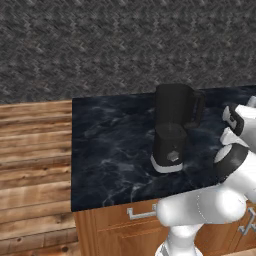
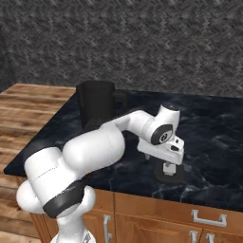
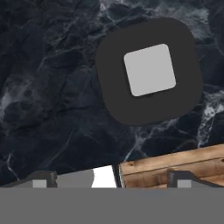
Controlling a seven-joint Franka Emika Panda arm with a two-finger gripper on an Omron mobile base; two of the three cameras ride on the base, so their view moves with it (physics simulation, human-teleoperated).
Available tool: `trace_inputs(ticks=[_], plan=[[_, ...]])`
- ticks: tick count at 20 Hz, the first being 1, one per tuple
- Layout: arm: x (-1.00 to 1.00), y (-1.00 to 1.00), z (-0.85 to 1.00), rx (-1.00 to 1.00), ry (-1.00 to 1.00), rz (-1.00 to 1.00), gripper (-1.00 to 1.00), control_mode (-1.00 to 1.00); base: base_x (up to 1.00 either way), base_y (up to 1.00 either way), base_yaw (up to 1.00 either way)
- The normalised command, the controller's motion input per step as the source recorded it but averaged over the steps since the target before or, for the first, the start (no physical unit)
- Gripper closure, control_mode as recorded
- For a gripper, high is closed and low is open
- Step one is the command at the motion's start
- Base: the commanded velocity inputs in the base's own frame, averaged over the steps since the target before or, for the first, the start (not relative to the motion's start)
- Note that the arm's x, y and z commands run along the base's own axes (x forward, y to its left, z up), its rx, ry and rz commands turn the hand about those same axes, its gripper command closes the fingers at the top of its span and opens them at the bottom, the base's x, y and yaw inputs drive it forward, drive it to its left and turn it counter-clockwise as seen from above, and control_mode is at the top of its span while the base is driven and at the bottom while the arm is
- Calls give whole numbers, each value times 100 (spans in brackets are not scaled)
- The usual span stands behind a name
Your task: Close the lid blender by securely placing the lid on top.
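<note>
Nothing done yet: low black square-ish lid (image 3: 148, 71) lies on dark marble table (image 1: 110, 150), apart from tall black blender (image 1: 172, 127); end effector (image 2: 168, 167) hovers above lid, fingers spread, empty.

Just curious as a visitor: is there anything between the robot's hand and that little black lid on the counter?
Nothing. In the hand view the lid lies alone on bare marble counter, the hand above it.

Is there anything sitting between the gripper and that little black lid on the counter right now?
Nothing visible stands in the way. The gripper hangs over the small black rounded-square lid with the grey square centre, with bare dark marble counter around it. The tall black blender stands apart on the counter.
</note>
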Motion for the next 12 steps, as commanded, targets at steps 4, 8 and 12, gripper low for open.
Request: trace_inputs(ticks=[4, 8, 12], plan=[[33, -35, -23, 0, 9, 4, -100, -100, 0, 0, 0], [40, -46, -33, 4, 8, 8, -100, -100, 0, 0, 0], [34, -36, -39, 6, 2, 12, -100, -100, 0, 0, 0]])
